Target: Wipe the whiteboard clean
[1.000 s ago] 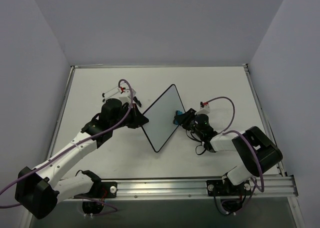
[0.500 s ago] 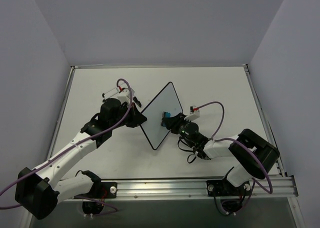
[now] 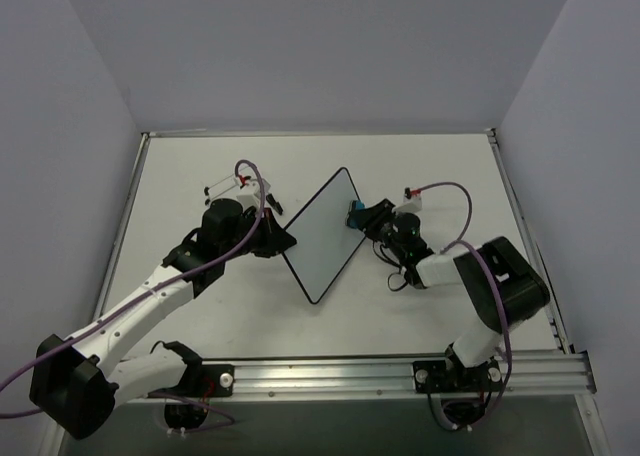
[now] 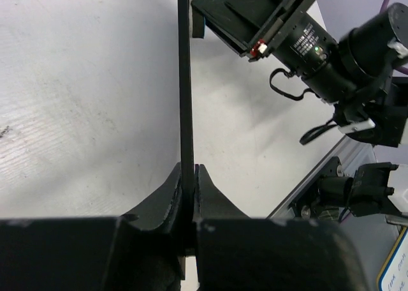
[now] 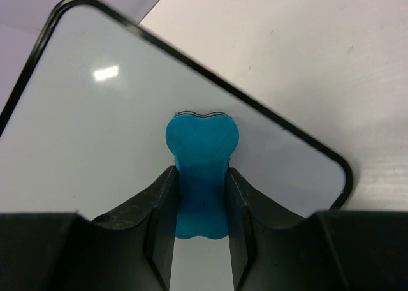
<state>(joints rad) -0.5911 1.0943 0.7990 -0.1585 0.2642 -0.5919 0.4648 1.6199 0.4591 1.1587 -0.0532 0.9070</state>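
The whiteboard (image 3: 320, 234) is white with a thin black frame and stands tilted on the table. No writing shows on it. My left gripper (image 3: 280, 238) is shut on its left edge; in the left wrist view (image 4: 186, 99) the board shows edge-on between the jaws. My right gripper (image 3: 358, 216) is shut on the blue eraser (image 3: 354, 213) and presses it on the board's right part near the frame. In the right wrist view the eraser (image 5: 201, 170) lies on the clean board face (image 5: 95, 144).
A small marker-like object (image 3: 224, 185) lies on the table behind the left arm. A metal rail (image 3: 400, 371) runs along the near edge. The right arm's wrist (image 4: 325, 55) shows beyond the board in the left wrist view.
My right gripper with the eraser slid left and down across the board, then back up right to the board's right edge. The board swayed slightly; the left gripper kept its hold.
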